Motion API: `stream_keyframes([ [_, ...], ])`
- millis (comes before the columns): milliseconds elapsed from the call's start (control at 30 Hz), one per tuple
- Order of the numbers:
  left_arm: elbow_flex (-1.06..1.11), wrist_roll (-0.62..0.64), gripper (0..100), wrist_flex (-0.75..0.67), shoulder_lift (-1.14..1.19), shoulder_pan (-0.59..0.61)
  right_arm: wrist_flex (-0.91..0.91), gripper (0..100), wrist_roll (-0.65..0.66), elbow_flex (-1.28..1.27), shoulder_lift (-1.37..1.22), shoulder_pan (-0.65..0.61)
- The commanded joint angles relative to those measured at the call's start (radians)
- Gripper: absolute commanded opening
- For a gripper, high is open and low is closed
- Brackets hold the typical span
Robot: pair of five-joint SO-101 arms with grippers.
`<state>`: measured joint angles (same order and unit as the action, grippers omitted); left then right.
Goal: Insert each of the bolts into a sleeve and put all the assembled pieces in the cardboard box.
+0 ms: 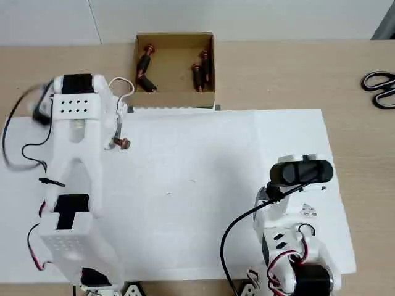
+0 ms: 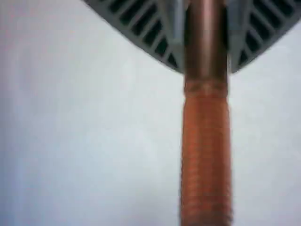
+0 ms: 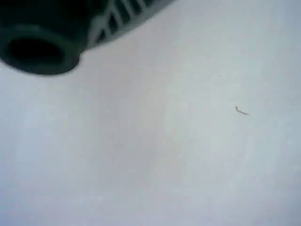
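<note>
My left gripper (image 2: pixel 205 66) is shut on a copper bolt (image 2: pixel 205 141), whose threaded shaft sticks out past the grey fingertips over the white sheet. From above, that bolt (image 1: pixel 123 144) shows at the tip of the left arm, just below and left of the cardboard box (image 1: pixel 174 94). Several assembled bolt-and-sleeve pieces (image 1: pixel 145 63) lie inside the box. My right gripper (image 3: pixel 82 33) holds a dark sleeve (image 3: pixel 40 52) with its open bore facing the camera, above bare white sheet. The right arm (image 1: pixel 290 209) sits folded at the lower right.
A white sheet (image 1: pixel 216 197) covers most of the wooden table. Scissors (image 1: pixel 379 86) lie at the far right edge. Black cables trail from both arms, on the left side of the sheet and near the front edge.
</note>
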<state>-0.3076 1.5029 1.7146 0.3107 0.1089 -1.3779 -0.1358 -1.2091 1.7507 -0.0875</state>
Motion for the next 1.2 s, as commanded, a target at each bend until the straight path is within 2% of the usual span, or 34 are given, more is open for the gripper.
stream_keyframes([
  [0, 0.015, 0.18, 1, -0.021, -0.051, 0.002, 0.004, 0.4, -0.008, 0.008, 0.008, 0.01],
  [333, 0.016, 0.158, 1, -0.025, 0.009, 0.008, 0.002, 0.4, -0.008, 0.008, 0.008, 0.01],
  [400, 0.015, 0.133, 6, -0.026, 0.011, 0.021, 0.004, 0.4, -0.005, 0.008, 0.008, 0.01],
  [500, 0.015, 0.028, 21, -0.028, 0.012, 0.023, 0.005, 0.4, -0.003, 0.008, 0.008, 0.01],
  [600, 0.016, 0.015, 34, -0.02, 0.012, 0.011, 0.005, 0.4, -0.003, 0.008, 0.008, 0.01],
  [733, 0.016, -0.015, 37, -0.02, 0.018, 0.006, 0.005, 0.4, -0.003, 0.008, 0.008, 0.01],
  [967, 0.015, -0.414, 37, 0.04, 0.011, 0.011, 0.005, 0.4, -0.006, 0.008, 0.008, 0.01],
  [1167, 0.021, -0.81, 37, 0.04, 0.011, 0.049, 0.005, 0.4, -0.005, 0.008, 0.008, 0.01],
])
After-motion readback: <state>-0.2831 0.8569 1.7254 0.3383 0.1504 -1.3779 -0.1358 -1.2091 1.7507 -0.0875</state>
